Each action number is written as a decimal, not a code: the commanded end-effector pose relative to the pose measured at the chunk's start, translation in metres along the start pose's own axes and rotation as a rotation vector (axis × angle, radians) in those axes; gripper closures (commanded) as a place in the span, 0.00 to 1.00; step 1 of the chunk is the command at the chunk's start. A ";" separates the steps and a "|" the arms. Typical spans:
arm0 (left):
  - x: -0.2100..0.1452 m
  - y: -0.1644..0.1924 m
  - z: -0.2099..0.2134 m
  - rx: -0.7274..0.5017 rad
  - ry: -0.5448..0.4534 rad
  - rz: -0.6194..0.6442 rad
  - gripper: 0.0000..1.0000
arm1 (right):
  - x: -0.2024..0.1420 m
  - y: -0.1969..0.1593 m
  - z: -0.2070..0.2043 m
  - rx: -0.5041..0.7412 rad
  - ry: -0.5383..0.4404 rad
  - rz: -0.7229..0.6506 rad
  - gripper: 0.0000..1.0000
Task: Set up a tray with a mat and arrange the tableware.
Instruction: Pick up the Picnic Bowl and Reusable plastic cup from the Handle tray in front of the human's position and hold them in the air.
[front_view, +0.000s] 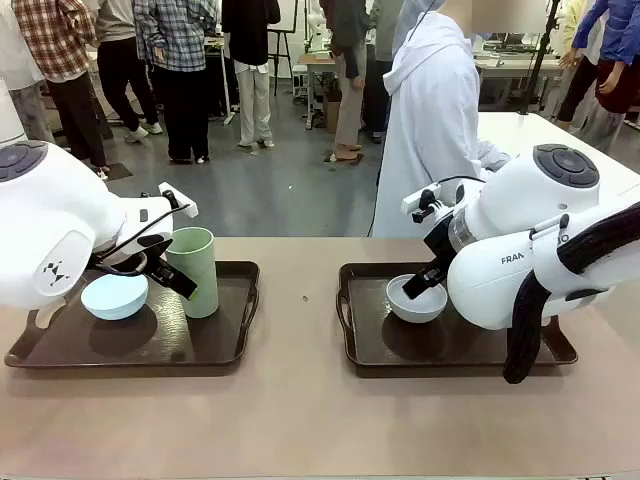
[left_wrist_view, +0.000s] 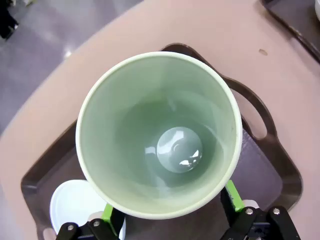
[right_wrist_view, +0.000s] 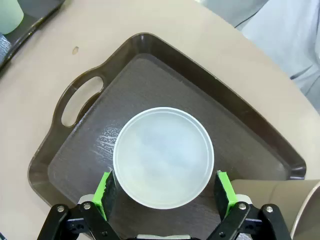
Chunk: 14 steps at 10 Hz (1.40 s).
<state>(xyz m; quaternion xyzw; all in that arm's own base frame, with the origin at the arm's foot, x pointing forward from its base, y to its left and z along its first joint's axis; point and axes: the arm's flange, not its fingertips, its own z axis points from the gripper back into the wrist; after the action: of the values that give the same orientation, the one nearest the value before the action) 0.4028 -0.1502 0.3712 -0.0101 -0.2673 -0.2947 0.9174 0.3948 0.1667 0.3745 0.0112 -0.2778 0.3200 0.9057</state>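
Note:
On the left dark tray stand a pale blue bowl and a tall pale green cup. My left gripper is open with its fingers on either side of the upright cup; its green pads sit just under the rim. The right tray holds a white bowl. Open, my right gripper hovers over the bowl, pads above its rim. A tan-brown cup stands beside it. A dark textured mat lines the tray floor.
A person in a white hooded top stands at the far side of the table. Bare tan tabletop separates the two trays, with a small speck on it. The tray handles face the gap.

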 end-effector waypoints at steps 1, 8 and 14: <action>0.000 0.000 0.000 0.000 0.000 0.000 0.00 | 0.000 0.000 0.000 0.000 0.000 0.000 0.00; 0.000 0.000 0.000 0.000 0.000 0.000 0.00 | 0.000 0.000 0.000 0.000 0.000 0.000 0.00; 0.000 0.000 0.000 0.000 0.000 0.000 0.00 | 0.000 0.000 0.000 0.000 0.000 0.000 0.00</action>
<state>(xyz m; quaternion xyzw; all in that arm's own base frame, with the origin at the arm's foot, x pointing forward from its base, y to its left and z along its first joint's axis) 0.4027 -0.1505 0.3712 -0.0101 -0.2673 -0.2950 0.9173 0.3949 0.1666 0.3745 0.0110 -0.2779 0.3200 0.9057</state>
